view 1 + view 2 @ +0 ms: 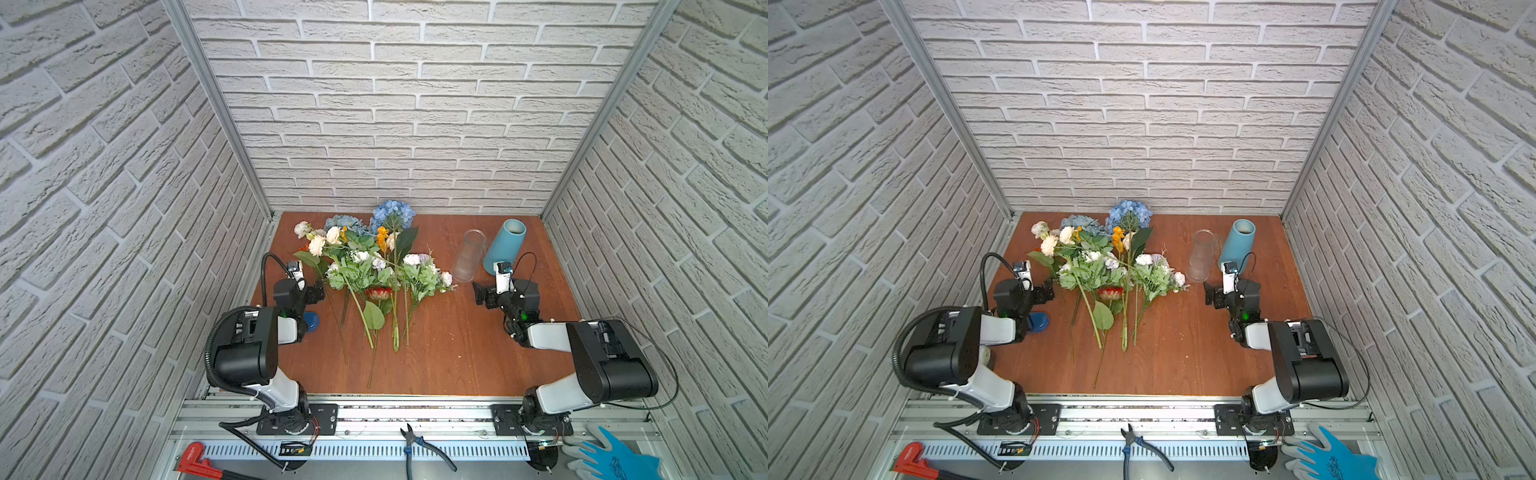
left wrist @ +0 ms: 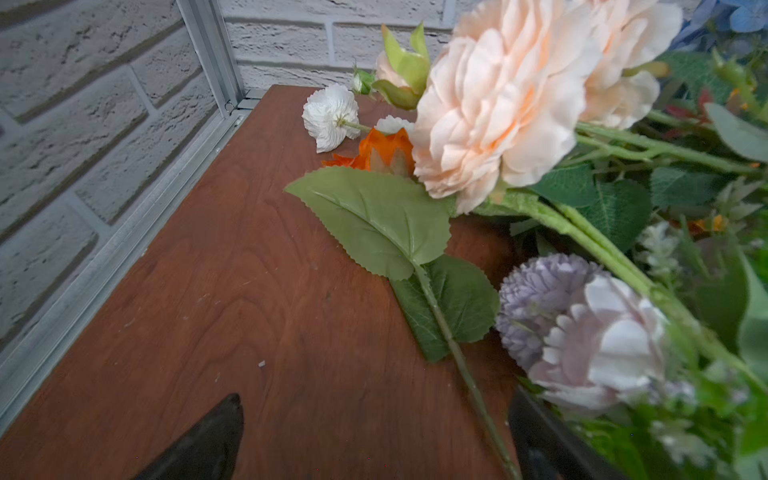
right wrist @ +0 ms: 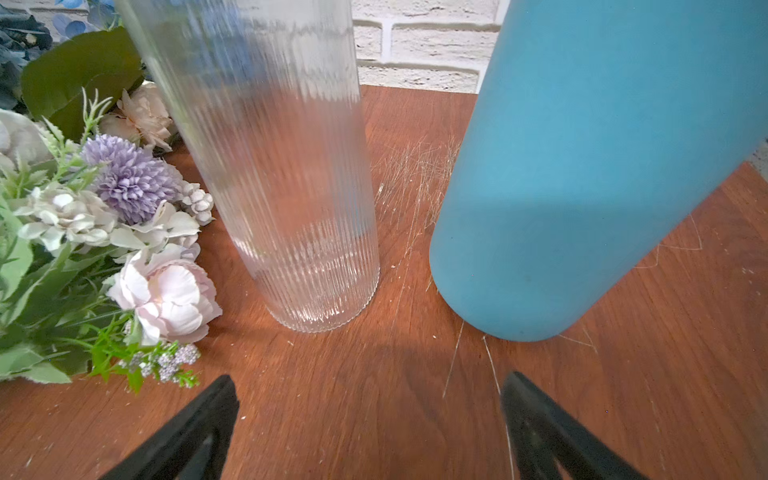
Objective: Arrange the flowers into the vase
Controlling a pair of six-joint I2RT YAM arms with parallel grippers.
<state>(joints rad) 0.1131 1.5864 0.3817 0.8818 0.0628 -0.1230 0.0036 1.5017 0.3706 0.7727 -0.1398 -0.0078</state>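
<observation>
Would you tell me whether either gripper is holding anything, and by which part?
Nothing is held: the left gripper and the right gripper both stand open and empty, and the flowers lie on the table.

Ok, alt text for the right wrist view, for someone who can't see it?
A ribbed clear glass vase and a blue vase stand apart on a wooden table. Lilac, pink and white flowers lie beside the glass vase, and the right gripper, open and empty, shows in the foreground.
</observation>
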